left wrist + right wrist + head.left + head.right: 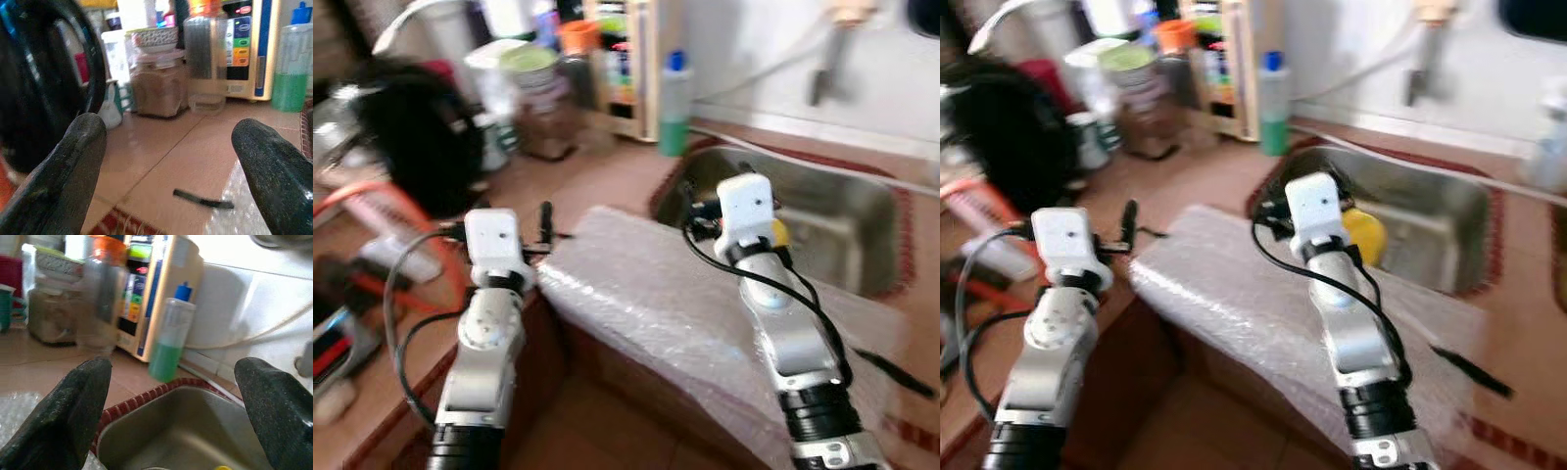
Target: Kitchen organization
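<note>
Lay draped over the counter edge beside the sink (862,211): a sheet of bubble wrap (656,294), translucent and whitish. Sat in the steel sink: a yellow object (1363,233), partly hidden behind the right arm, kind unclear. Stood upright at the sink's far corner against the wall: a clear bottle of green liquid (674,103) with a blue cap. Stood further along the counter: a jar of brown powder (159,85) and a clear jar with an orange lid (206,54), just beside each other.
</note>
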